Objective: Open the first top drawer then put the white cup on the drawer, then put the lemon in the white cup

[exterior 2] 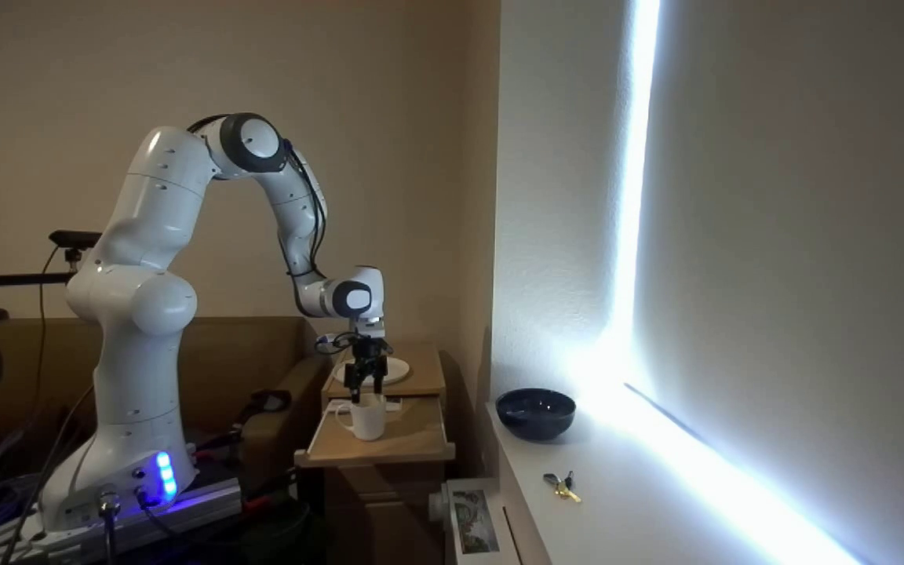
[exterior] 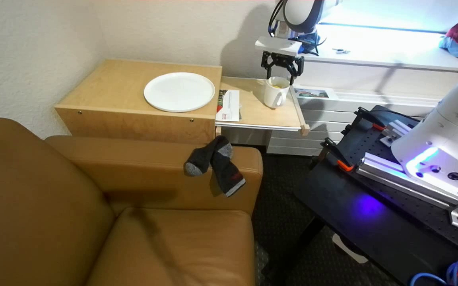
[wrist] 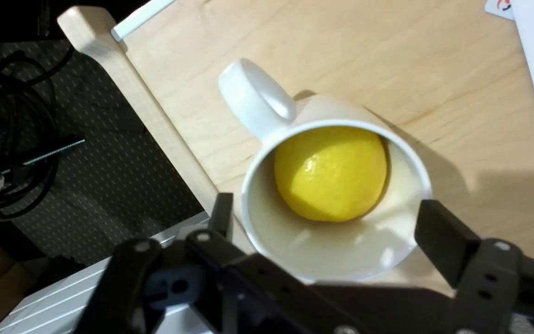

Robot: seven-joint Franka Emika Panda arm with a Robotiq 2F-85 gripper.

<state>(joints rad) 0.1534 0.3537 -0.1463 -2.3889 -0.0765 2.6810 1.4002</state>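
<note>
Okay, white mug [exterior: 272,95]: upright in the pulled-out top drawer [exterior: 259,116], handle at 11 o'clock in my wrist view.
Lemon [wrist: 331,174]: inside mug, same view, toward 12 o'clock.
My claw [wrist: 323,206]: spread, fingertips [wrist: 445,241] astride rim, contact unclear.
White plate [exterior: 179,92]: on the wooden cabinet [exterior: 105,85], 9 o'clock from the mug in an exterior view.

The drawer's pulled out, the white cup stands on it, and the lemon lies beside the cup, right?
Not quite: the lemon is inside the white cup, as the wrist view shows. The cup does stand on the pulled-out drawer.
</note>
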